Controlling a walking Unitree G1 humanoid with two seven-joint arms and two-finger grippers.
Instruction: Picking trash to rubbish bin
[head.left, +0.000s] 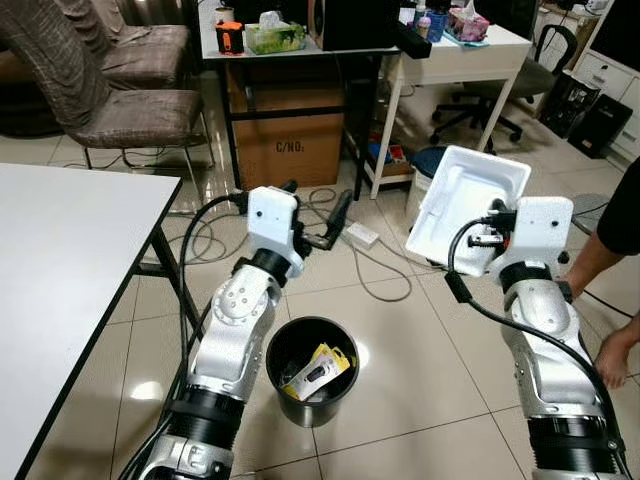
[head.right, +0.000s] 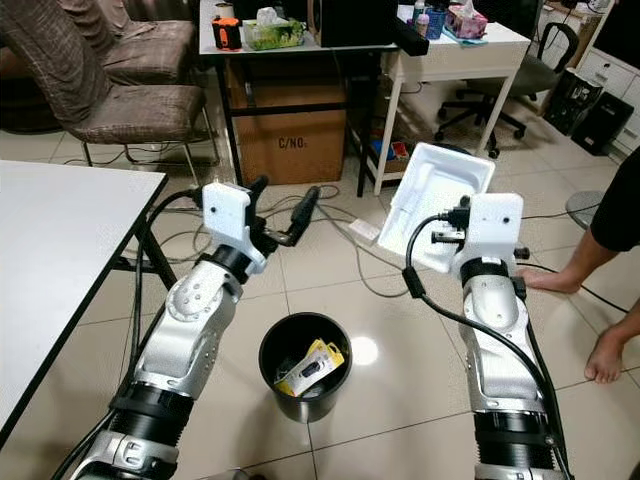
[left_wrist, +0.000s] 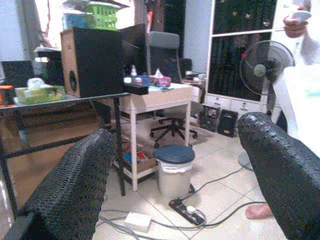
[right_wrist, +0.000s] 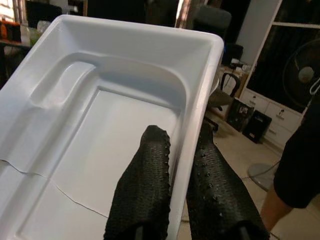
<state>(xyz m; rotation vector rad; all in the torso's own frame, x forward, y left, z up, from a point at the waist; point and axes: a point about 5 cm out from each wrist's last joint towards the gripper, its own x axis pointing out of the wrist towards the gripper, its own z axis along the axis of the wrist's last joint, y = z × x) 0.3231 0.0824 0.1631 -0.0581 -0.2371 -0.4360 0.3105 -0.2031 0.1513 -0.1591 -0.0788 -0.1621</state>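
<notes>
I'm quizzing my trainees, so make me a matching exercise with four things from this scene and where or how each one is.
Things:
1. foam tray
2. bin
3. left gripper
4. tissue box

States:
A. on the black desk
B. open, holding nothing
C. pinched at its rim by the right gripper
D. on the floor between the arms, trash inside

Pairs: 1-C, 2-D, 3-B, 4-A

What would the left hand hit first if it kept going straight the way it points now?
Probably nothing close: the left hand, open, points over bare floor toward the lidded white bin under the white desk. Depth is unclear.
</notes>
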